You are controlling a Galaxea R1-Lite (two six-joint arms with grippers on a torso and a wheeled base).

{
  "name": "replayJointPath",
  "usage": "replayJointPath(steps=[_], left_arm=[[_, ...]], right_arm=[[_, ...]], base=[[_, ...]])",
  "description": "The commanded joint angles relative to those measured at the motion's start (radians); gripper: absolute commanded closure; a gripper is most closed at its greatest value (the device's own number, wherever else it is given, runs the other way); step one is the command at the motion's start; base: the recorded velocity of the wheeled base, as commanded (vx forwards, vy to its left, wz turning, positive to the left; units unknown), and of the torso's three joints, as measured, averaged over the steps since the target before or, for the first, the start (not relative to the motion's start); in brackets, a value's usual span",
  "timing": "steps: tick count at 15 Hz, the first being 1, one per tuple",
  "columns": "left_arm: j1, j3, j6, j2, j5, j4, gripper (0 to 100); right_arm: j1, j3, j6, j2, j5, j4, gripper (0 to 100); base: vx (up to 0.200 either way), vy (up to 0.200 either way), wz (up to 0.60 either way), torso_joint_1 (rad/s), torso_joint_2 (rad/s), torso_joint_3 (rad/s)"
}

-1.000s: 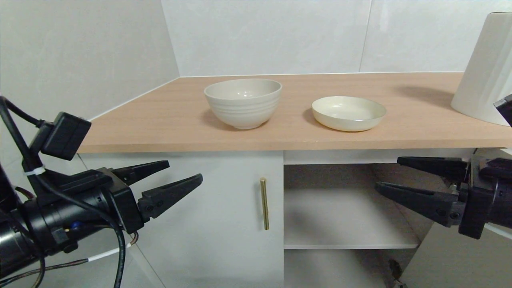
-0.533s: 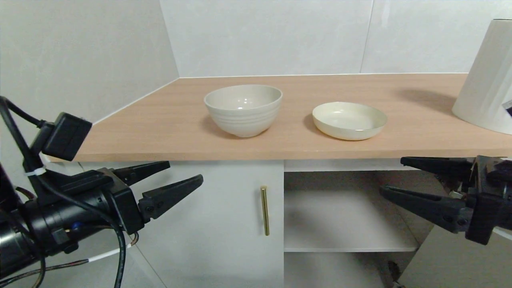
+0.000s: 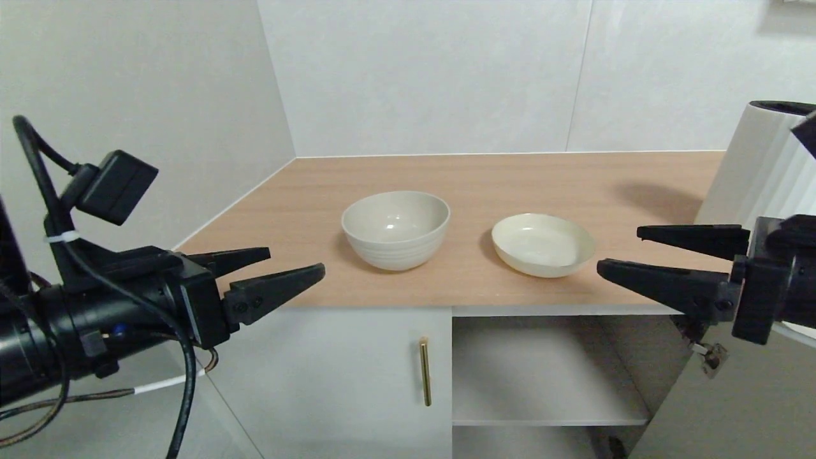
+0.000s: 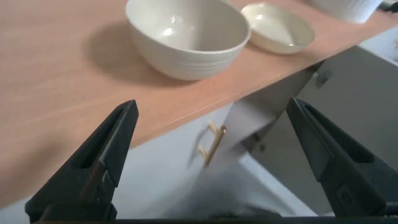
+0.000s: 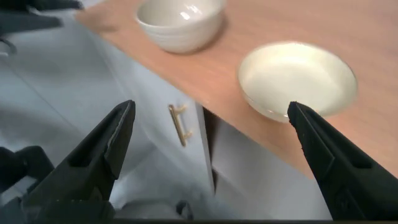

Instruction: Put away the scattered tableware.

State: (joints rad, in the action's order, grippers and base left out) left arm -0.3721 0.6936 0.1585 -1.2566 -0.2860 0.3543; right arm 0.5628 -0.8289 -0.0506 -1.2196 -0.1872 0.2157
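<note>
1. Cabinet (image 3: 542,376) under the countertop (image 3: 306,210): its right compartment stands open, and the shelf and the floor below it hold nothing that I can see. The left door (image 3: 344,382), with its brass handle (image 3: 424,371), is shut. The likely risk is a piece knocking the underside of the countertop's front edge on its way in, or the right arm catching the swung-out door (image 3: 733,395) beneath it.
2. White ribbed vessel (image 3: 746,172) at the right end of the countertop: its contents are hidden. It stands close behind the right arm, so a wide swing could tip it.
3. Bowl (image 3: 396,229): upright and empty, near the front edge, left of the middle. Its walls are rounded, so a pinch on the rim may slip, and a nudge could send it over the edge.
4. Dish (image 3: 542,244): shallow and empty, right of the bowl, apart from it and just as close to the front edge. Its low rim gives little to grip, so a finger coming in low may scrape it along rather than lift it.
5. Left gripper (image 3: 294,262): jaws spread, holding nothing, off the countertop's front-left corner.
6. Right gripper (image 3: 619,250): jaws spread, holding nothing, just beside the dish at the front edge.
</note>
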Motion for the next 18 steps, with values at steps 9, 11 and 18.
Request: replayJointPath(steps=[9, 11, 18], left_arm=[[-0.01, 0.636, 0.23, -0.305, 0.344, -0.607, 0], [-0.05, 0.675, 0.277, -0.376, 0.375, -0.581, 0], [-0.151, 0.745, 0.323, -0.538, 0.548, -0.567, 0]], right_arm=[[-0.029, -0.389, -0.189, -0.268, 0.356, -0.394, 0], [-0.029, -0.389, -0.195, -0.276, 0.39, -0.392, 0], [-0.03, -0.378, -0.199, -0.262, 0.394, -0.391, 0]], base=[[0.0, 0.0, 0.0, 0.009, -0.02, -0.015], [0.0, 0.0, 0.0, 0.0, 0.0, 0.0], [0.0, 0.0, 0.0, 0.0, 0.0, 0.0]])
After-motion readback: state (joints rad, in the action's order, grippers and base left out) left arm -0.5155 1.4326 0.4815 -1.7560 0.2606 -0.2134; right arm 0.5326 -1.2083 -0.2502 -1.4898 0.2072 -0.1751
